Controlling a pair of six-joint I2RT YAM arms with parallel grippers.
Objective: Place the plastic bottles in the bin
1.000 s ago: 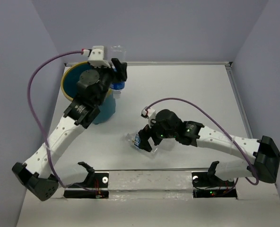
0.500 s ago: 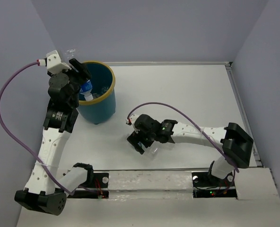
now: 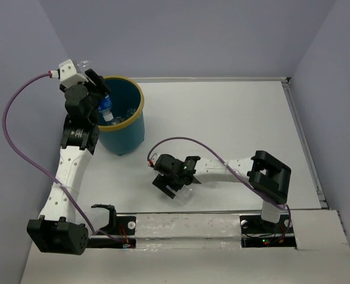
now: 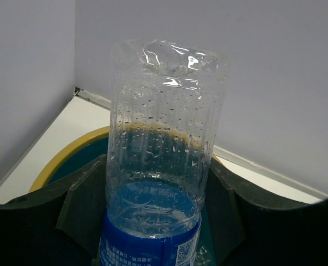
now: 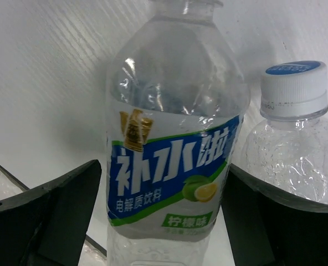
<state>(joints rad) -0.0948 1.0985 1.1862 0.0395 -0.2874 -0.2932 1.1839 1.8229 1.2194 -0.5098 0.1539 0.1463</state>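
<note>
Left gripper (image 4: 155, 221): clamped on a clear bottle (image 4: 165, 122) held base-up above the bin (image 3: 133, 133) rim. Its blue label carries a QR code, and the text is unreadable.

Right gripper (image 5: 161, 172): well apart from the bin, jaws spread astride a labelled bottle (image 5: 172, 94) marked "补水啦", "电解质饮料", "柠檬味". A capped bottle (image 5: 294, 88), its cap topped blue, lies just beside.

Held bottle (image 4: 164, 127): clear thin plastic; wall was glossy, ribbed, crinkled at far end, beaded with droplets; label was glossy blue film.
Left gripper (image 4: 155, 221) fingers (image 4: 83, 205): matt dark plastic.
Bin (image 3: 127, 133): smooth teal plastic.
Labelled bottle (image 5: 175, 111): clear glossy plastic, dented; label was printed film.
Capped bottle (image 5: 291, 149): clear plastic, dimpled; cap (image 5: 293, 88) was ribbed white plastic with blue top.
Table (image 5: 53, 83): white, matt, showed fine linear grain.
</note>
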